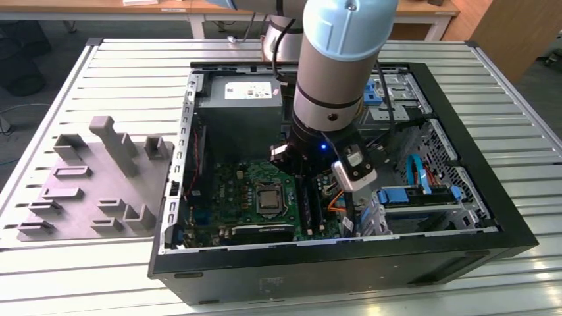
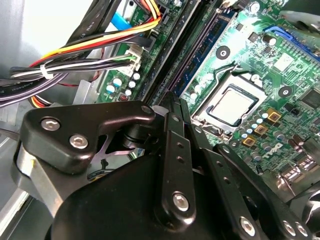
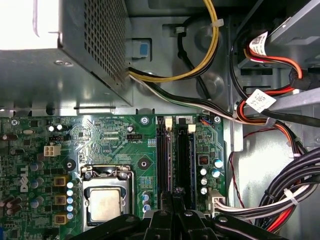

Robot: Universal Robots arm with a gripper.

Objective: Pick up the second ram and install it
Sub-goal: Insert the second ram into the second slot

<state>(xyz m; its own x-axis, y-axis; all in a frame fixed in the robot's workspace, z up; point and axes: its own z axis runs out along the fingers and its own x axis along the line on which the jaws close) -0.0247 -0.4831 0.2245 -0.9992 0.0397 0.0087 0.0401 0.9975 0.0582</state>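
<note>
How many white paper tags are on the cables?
2: one white paper tag by the grey metal drive bay, the other nearer the green motherboard. More may be hidden.

second ram (image 2: 204, 47), blue-green, upright in slot

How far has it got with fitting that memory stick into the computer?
Nearly done, it seems. One blue-green stick is already seated on the motherboard. The gripper is down in the case, over the middle of the slots. The second ram looks to be in its slot too, so at most pressing it down seems left. I cannot tell if it is held.
</note>
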